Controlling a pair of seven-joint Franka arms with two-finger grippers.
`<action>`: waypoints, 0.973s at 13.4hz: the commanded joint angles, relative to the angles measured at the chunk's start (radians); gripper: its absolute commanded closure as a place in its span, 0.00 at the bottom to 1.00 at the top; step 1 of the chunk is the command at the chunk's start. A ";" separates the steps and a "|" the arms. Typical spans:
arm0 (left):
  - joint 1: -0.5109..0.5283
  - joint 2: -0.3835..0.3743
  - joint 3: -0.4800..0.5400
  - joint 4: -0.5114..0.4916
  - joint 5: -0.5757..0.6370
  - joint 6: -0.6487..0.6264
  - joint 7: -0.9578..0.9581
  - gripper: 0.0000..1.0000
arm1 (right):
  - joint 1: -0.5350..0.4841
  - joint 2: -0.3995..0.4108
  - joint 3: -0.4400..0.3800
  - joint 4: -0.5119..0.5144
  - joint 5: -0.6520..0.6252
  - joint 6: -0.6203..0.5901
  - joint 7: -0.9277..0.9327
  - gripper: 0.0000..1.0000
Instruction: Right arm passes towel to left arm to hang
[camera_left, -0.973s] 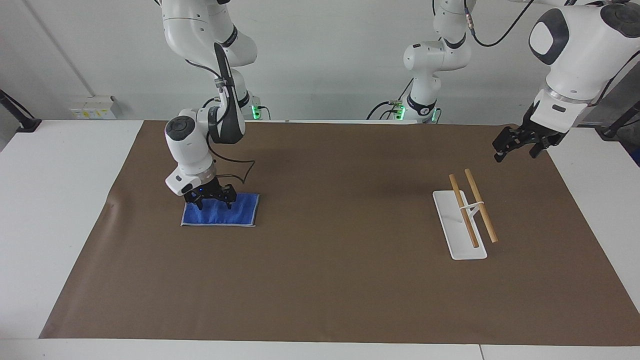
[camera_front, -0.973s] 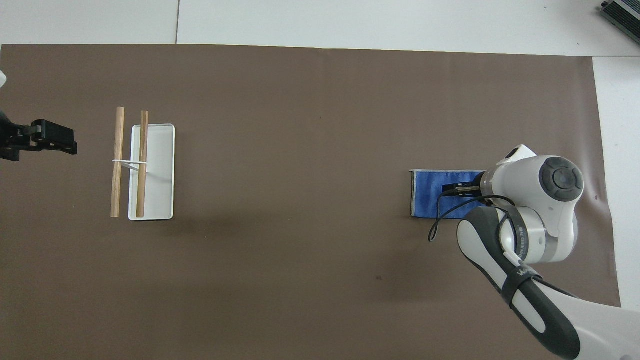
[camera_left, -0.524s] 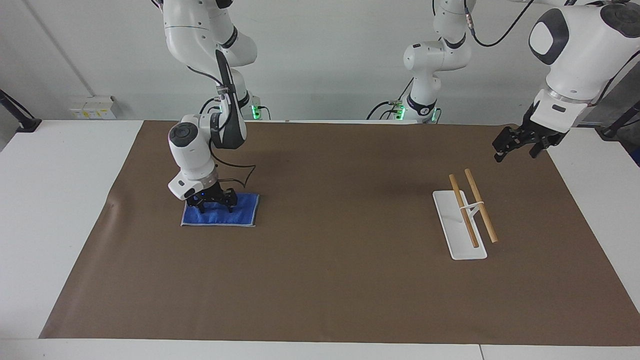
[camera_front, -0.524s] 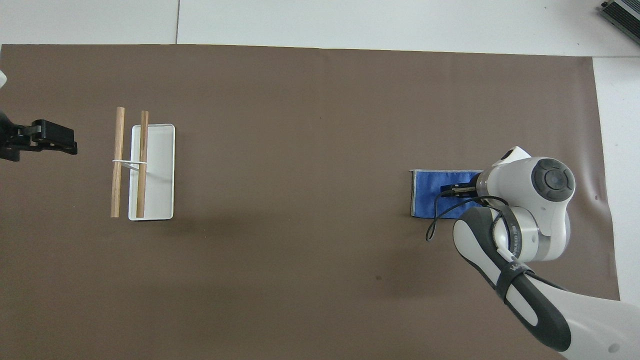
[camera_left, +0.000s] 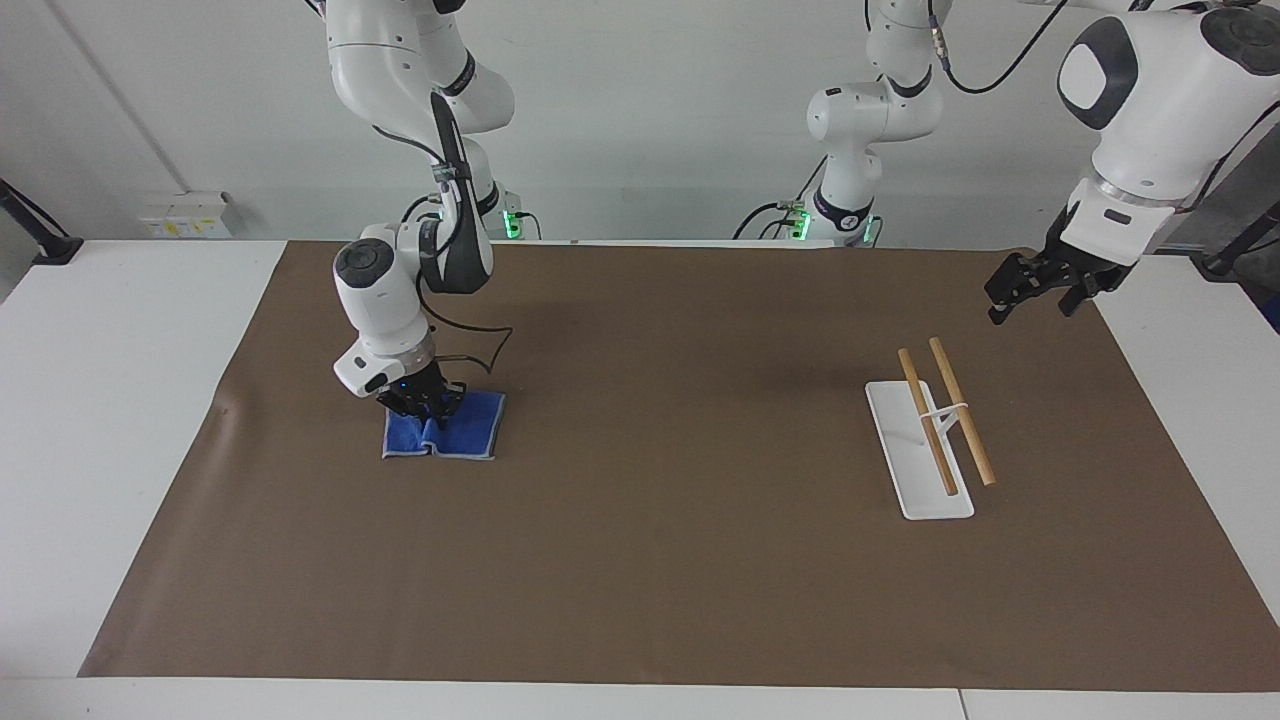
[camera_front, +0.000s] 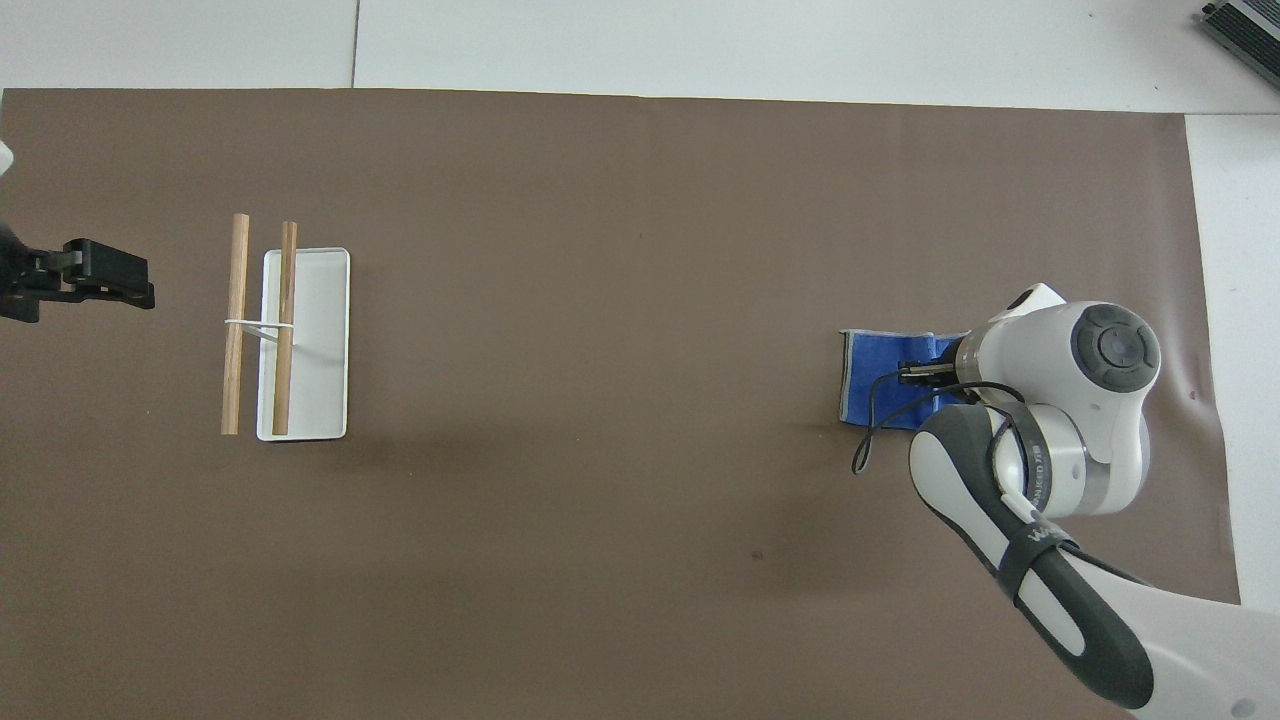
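Towel (camera_left: 445, 430) cloth, bright blue with a thin pale edge, is seen lying on the brown mat (camera_left: 660, 560) toward the right arm's end of the table, well apart from the rack. It is bunched: a ridge is pinched up near its middle, so it no longer lies flat, and its outline is drawn in on the side under the gripper. The right gripper (camera_left: 425, 403) is set down on that ridge from directly above, and its jaws appear drawn together on the fold of cloth, the rest of the towel resting on the mat. In the overhead view the towel (camera_front: 880, 385) is partly covered by the right arm's wrist, the uncovered part lying toward the rack.

The relation that matters for the coming move is judged to be this: the cloth sits directly beneath the closed jaws, so a straight lift should carry it, with most of its length expected to hang below the pinch.

The wooden two-bar towel rack (camera_left: 940, 420) on its white base stands toward the left arm's end of the table. The left gripper (camera_left: 1030, 285) is held in the air near the rack, waiting, its jaws apart. The right arm is by far the nearer to the towel; a handover would be needed somewhere between towel and rack.
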 joint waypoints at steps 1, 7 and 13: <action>0.006 -0.027 -0.002 -0.027 -0.009 0.001 0.002 0.00 | -0.002 -0.010 0.005 0.053 0.025 -0.075 0.020 1.00; 0.006 -0.028 -0.002 -0.027 -0.009 0.000 0.002 0.00 | 0.000 -0.059 0.050 0.148 0.029 -0.145 0.131 1.00; 0.000 -0.035 -0.002 -0.029 -0.009 -0.011 0.001 0.00 | 0.000 -0.062 0.129 0.376 0.194 -0.268 0.226 1.00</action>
